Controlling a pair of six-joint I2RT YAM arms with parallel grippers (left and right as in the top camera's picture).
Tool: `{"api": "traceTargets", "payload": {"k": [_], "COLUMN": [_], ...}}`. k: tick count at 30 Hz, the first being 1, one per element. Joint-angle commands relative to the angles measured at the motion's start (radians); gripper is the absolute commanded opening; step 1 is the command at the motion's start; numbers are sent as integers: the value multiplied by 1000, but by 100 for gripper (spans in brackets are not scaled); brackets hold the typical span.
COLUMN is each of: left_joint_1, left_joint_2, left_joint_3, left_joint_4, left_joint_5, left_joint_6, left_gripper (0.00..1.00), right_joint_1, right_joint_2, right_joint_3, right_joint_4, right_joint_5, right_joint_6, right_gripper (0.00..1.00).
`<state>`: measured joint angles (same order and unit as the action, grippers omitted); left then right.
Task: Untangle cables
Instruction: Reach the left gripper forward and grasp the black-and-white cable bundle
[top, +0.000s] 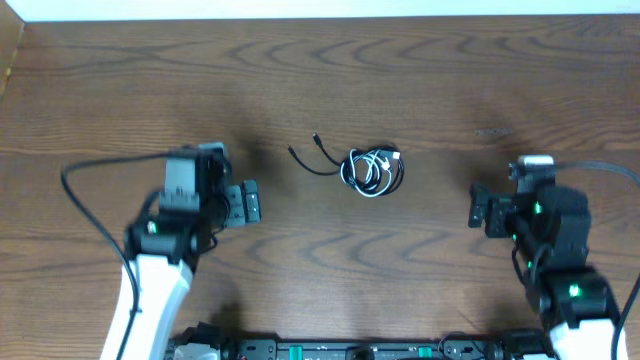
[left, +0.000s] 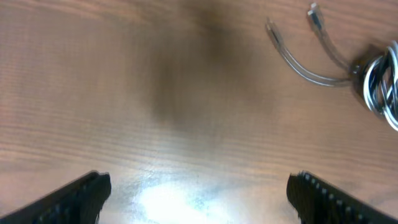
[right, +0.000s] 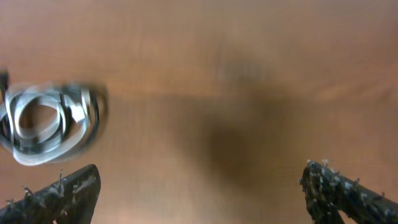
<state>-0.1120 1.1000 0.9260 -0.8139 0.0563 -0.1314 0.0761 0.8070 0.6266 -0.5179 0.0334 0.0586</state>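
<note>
A small coiled bundle of black and white cables (top: 372, 170) lies near the middle of the wooden table, with two black plug ends (top: 305, 156) sticking out to its left. The bundle shows at the right edge of the left wrist view (left: 380, 84) and at the left of the right wrist view (right: 46, 118). My left gripper (top: 250, 202) is open and empty, left of the bundle and apart from it; its fingers frame bare wood (left: 199, 196). My right gripper (top: 478, 208) is open and empty, right of the bundle (right: 199, 193).
The wooden table (top: 320, 80) ends at a pale strip along the far side (top: 320, 8). Thick black wires fixed to the arms loop out at the left (top: 85, 200) and right (top: 600, 170).
</note>
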Motion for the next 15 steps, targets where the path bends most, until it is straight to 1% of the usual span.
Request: {"api": "traceTargets", "payload": {"k": [1, 4, 6, 7, 8, 10, 15], "left_joint_1": [5, 5, 5, 5, 5, 5, 5], "left_joint_2": [98, 137, 137, 138, 138, 138, 138], "left_joint_3": [179, 256, 260, 260, 260, 260, 260], "left_joint_4": [-169, -293, -328, -334, -334, -327, -168], "left_joint_5": [15, 16, 17, 35, 74, 125, 164], "left_joint_6": [-5, -5, -6, -5, -5, -5, -6], "left_gripper": [96, 96, 96, 98, 98, 98, 98], "right_joint_1": [-3, -3, -3, -3, -3, -3, -3], "right_joint_2": [120, 243, 305, 320, 332, 336, 334], "right_joint_3": [125, 243, 308, 324, 335, 336, 336], "right_joint_4": [-97, -235, -303, -310, -312, -311, -307], "right_joint_5": [-13, -14, -14, -15, -27, -44, -56], "right_joint_6": [15, 15, 15, 15, 15, 15, 15], "right_gripper": [99, 99, 99, 99, 99, 99, 99]}}
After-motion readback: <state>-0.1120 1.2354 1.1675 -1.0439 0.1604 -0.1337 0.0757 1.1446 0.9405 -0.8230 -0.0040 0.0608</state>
